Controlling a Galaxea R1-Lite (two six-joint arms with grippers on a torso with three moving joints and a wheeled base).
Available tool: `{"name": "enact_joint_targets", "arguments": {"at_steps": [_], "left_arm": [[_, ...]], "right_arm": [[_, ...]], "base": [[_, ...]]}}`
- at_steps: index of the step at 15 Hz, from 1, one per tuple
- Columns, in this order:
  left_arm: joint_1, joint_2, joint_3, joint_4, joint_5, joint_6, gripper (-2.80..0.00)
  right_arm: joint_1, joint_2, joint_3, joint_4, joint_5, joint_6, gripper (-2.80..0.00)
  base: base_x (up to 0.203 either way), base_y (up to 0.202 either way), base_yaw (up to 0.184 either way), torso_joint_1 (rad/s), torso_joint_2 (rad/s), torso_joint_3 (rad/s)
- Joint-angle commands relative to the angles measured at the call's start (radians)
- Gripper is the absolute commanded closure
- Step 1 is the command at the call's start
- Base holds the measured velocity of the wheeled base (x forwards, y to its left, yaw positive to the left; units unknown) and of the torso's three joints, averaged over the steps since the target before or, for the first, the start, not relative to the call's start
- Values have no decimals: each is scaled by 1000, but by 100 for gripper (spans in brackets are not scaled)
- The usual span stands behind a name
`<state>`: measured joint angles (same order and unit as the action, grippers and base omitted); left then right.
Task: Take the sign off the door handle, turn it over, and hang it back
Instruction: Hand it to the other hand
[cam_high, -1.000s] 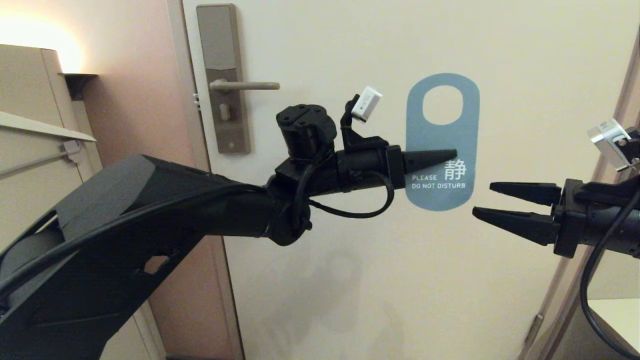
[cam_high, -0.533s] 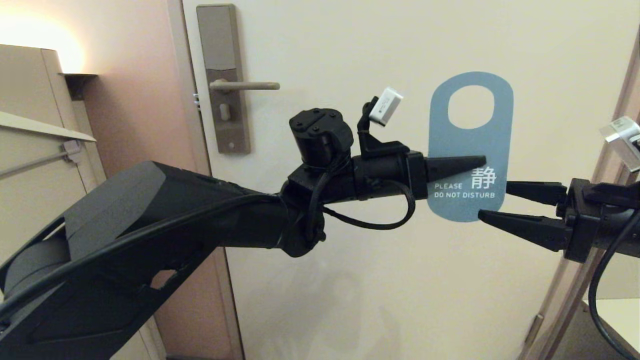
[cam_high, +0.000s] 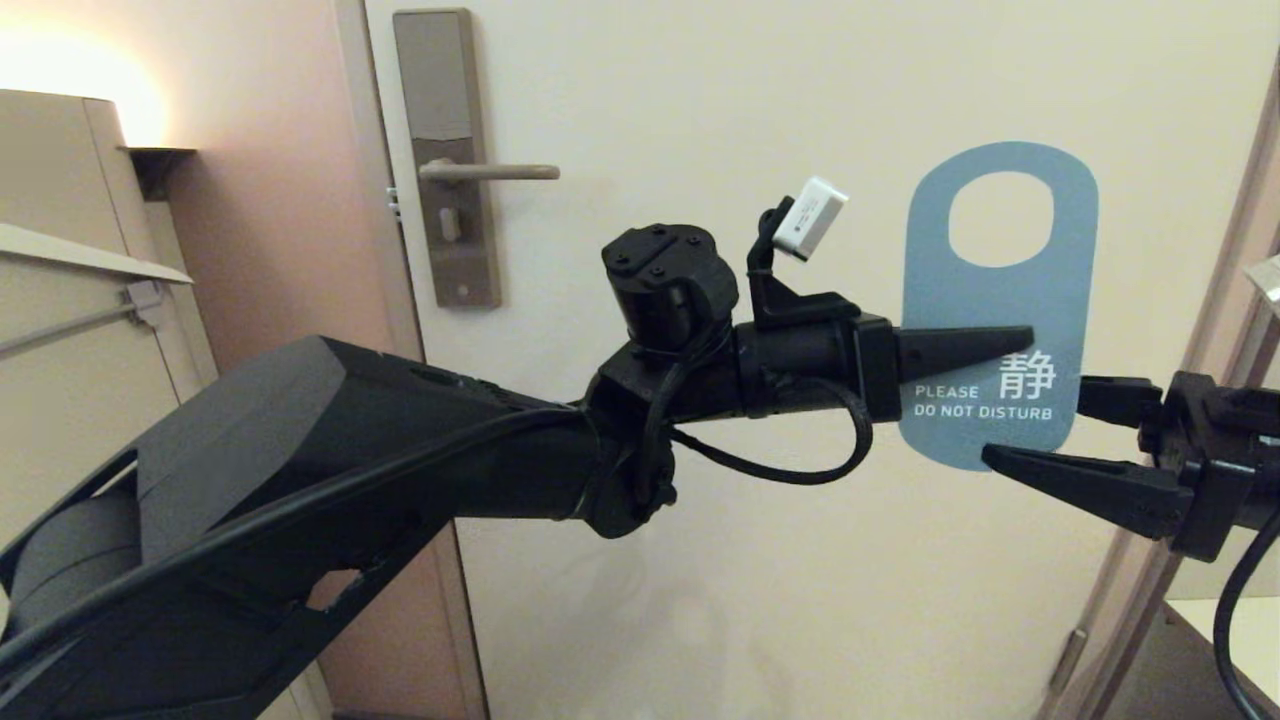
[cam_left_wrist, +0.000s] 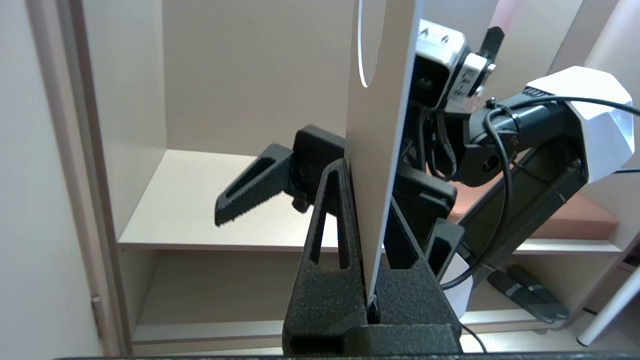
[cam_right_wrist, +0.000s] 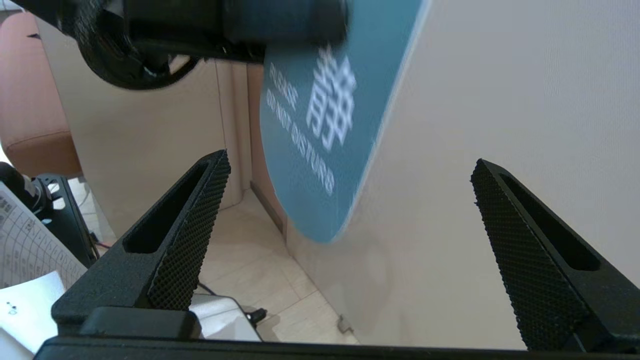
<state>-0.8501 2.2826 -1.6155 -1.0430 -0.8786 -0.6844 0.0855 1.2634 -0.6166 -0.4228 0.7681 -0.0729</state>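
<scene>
Right, I have the left hand (cam_high: 1015, 340) pinched tight on the sign (cam_high: 1000, 300), gripping it across the middle from the side. The sign hangs upright in the air in front of the cream door (cam_high: 780, 90), well to the right of the door handle (cam_high: 488, 171), with its blue "PLEASE DO NOT DISTURB" side facing my head camera. In the left wrist view the card runs edge-on between the two fingers (cam_left_wrist: 332, 235), and its far face looks pale there.

My right hand (cam_high: 1035, 425) comes in from the right with its fingers spread wide. The lower corner of the sign sits between them, one finger in front of the card and one behind it; I think neither touches it, though the head view is too flat for me to be sure. From the right wrist camera the blue card's rounded lower end (cam_right_wrist: 320, 150) hangs between the open fingers (cam_right_wrist: 185, 235).

The handle is a level lever on a tall grey-bronze lock plate (cam_high: 443, 160) at the door's left edge. Left of the frame is a pinkish wall (cam_high: 270, 200), and a beige cabinet (cam_high: 60, 250) under a warm lamp glow. Pale floor tiles (cam_right_wrist: 260, 280) show at the foot of the door.
</scene>
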Motion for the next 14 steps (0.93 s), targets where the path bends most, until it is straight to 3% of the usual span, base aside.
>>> {"name": "enact_joint_targets", "arguments": {"at_steps": [1,14], "left_arm": [[-4,2,3,-6,-4,-3,0],[-9,18,-1,-6,-5,-3,0]], "right_arm": [[0,-18,4,-2,5,0,-280],[36,-17,12,-2,7,-1,-280]], "base": [[0,0,0,0,0,0],[0,0,0,0,0,0]]}}
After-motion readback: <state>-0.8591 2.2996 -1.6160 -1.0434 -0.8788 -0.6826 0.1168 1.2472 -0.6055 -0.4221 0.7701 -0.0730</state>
